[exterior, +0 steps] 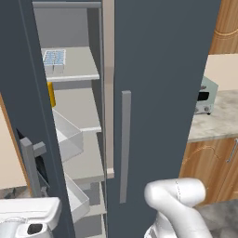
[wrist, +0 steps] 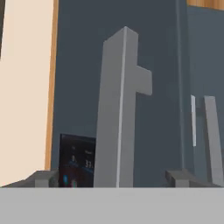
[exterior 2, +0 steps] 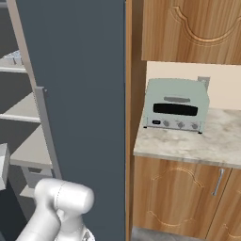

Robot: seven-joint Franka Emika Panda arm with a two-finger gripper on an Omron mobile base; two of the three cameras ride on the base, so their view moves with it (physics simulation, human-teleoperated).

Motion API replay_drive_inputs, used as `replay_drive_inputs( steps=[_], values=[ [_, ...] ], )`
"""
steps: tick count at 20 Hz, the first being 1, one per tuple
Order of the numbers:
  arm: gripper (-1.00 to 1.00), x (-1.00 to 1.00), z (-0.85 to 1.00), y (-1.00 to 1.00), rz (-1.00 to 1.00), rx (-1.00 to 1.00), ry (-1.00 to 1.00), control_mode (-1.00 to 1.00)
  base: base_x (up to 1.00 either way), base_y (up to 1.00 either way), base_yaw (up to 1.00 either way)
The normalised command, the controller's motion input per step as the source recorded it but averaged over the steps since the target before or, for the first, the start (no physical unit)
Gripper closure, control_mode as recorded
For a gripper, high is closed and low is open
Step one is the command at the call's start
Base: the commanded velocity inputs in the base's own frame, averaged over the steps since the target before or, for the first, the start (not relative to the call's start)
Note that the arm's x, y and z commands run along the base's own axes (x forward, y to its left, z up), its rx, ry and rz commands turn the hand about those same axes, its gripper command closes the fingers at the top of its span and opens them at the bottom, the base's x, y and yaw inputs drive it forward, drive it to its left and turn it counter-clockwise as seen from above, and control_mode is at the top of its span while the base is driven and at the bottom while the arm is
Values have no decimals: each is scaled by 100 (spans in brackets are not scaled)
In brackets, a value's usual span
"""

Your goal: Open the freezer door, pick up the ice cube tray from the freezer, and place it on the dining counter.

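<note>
Gripper jaws wide, straddling the freezer door handle without contact; fingertips cropped at 6 o'clock. Tray on upper freezer shelf, 11 o'clock, partly occluded.

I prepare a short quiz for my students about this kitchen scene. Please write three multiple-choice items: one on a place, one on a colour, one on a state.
1. Where does the ice cube tray lie?
A. on the top shelf inside the freezer
B. on the wall counter
C. in a door bin

2. What colour is the toaster oven on the wall counter?
A. red
B. pale green
C. black

3. How does the freezer door stand?
A. fully shut
B. taken off
C. swung open

Key:
1 A, the left base view shows the tray on the uppermost shelf.
2 B, its body is pale green with a dark window.
3 C, the shelves and door bins are exposed.
</note>
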Motion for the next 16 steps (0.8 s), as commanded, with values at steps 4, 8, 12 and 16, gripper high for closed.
replay_drive_inputs(
  steps=[4,8,12,16],
  values=[
    [-100,-64,2,-33,14,0,-1,-100,0,0,0],
    [-100,-57,1,-99,32,0,-2,-100,0,0,0],
    [-100,-10,6,-100,40,0,0,-100,0,0,0],
    [-100,0,9,-100,43,2,0,-100,0,0,0]
  ],
)
